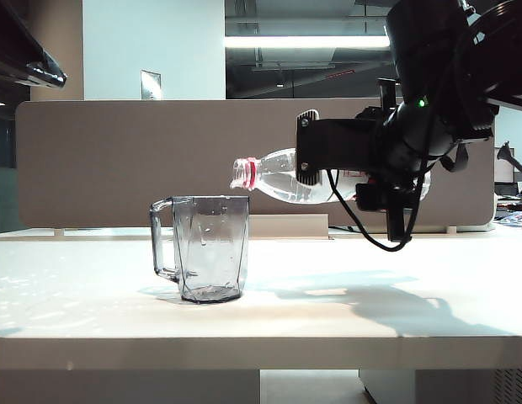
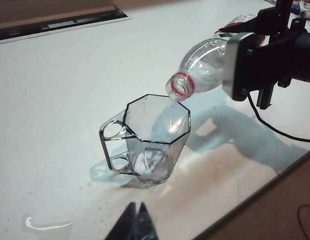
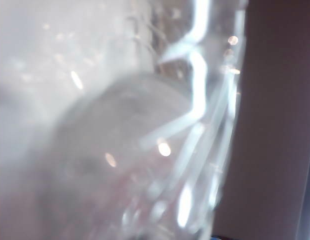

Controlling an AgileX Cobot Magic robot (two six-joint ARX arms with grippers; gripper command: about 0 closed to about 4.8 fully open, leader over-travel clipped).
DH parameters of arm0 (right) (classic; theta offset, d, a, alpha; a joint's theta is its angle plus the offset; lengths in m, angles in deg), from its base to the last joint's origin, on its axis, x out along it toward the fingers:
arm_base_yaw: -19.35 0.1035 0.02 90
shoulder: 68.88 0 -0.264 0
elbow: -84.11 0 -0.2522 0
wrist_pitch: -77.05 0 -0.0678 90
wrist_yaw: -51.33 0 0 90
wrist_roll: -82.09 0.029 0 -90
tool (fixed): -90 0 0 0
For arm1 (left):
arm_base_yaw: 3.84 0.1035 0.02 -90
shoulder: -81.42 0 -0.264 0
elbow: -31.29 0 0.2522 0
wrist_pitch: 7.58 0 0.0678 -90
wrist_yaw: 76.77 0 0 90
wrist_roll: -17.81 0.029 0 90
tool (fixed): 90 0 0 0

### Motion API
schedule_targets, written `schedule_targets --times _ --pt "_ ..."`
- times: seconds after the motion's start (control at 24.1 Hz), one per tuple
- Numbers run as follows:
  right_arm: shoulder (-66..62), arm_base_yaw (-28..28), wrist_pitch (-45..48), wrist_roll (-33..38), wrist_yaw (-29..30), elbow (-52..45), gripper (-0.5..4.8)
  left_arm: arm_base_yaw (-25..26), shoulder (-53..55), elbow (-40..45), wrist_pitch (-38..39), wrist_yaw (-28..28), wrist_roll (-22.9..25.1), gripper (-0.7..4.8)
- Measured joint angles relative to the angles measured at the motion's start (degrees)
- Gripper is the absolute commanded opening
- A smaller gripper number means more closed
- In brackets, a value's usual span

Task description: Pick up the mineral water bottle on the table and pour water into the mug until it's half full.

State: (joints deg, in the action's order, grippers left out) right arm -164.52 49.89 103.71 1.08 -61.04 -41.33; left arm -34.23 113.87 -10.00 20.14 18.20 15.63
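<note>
A: Where is the mineral water bottle point(image 1: 286, 177)?
B: Clamped nearly level in the right gripper point(image 1: 310, 156), mouth over the mug point(image 1: 210, 248) near the table point(image 1: 261, 324) front edge.
A: The left gripper point(image 2: 136, 220)?
B: Fingertips together, empty, beside the mug.

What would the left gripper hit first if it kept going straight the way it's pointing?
Most likely the mug: the left gripper, fingers closed together, points slightly down toward its rim from above the table. How far off is hard to judge.

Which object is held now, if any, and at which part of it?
The right gripper holds the mineral water bottle around its body, tipped with its mouth over the mug. The left gripper holds nothing.
</note>
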Motion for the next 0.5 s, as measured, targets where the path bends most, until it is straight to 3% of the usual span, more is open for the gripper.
schedule_targets --times 0.5 --pt "0.0 0.0 5.0 -5.1 -0.4 0.3 2.02 0.0 0.0 0.0 0.0 0.0 0.0 -0.05"
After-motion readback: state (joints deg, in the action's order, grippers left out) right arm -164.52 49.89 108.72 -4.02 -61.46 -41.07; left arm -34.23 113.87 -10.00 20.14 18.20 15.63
